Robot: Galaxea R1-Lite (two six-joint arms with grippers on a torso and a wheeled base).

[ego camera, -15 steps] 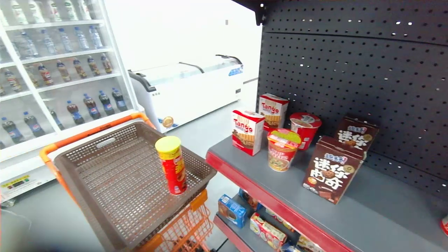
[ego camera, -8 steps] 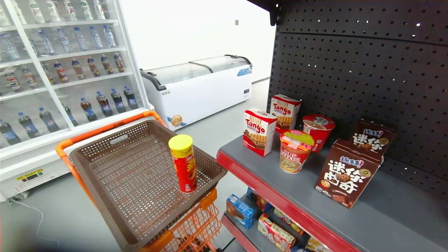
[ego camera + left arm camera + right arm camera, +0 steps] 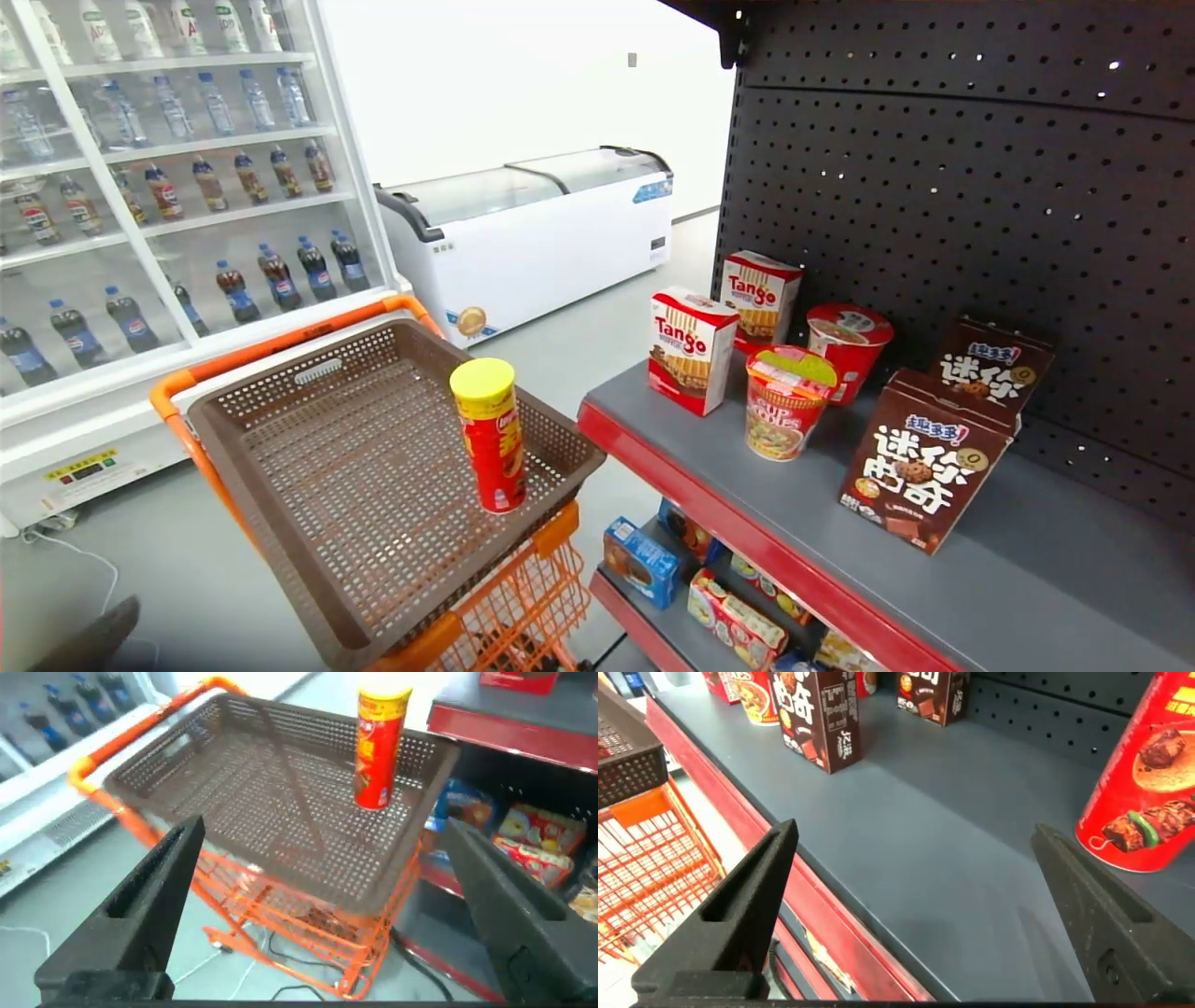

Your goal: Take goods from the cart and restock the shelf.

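The chip can (image 3: 489, 434), red with a yellow lid, stands upright in the brown mesh basket (image 3: 355, 485). It sits close to the basket wall on the side facing the shelf, and nothing else lies in the basket with it. The basket rests on top of the orange cart (image 3: 504, 616), which is parked just beside the red front edge of the shelf (image 3: 747, 504). The left hand (image 3: 322, 831) is still short of the cart with its two dark fingers (image 3: 140, 915) spread wide. It grips nothing, and the can shows between the fingers but well apart from both. The right hand (image 3: 915, 833) hangs over the bare grey board of the shelf, also wide open and holding nothing. A second red can (image 3: 1148, 784) stands upright on the board near one of its fingers. On the shelf, nearest the cart, two red and white wafer boxes (image 3: 691, 350) stand one behind the other. Next come two noodle cups (image 3: 784, 401), then two brown cookie boxes (image 3: 924, 457), each pair likewise front and back. A black pegboard (image 3: 934, 187) backs the shelf, and a lower shelf holds more packaged goods (image 3: 639, 560). Beyond the cart are a white chest freezer (image 3: 532, 233) and a glass-fronted drinks cooler (image 3: 168, 187) filled with bottles.
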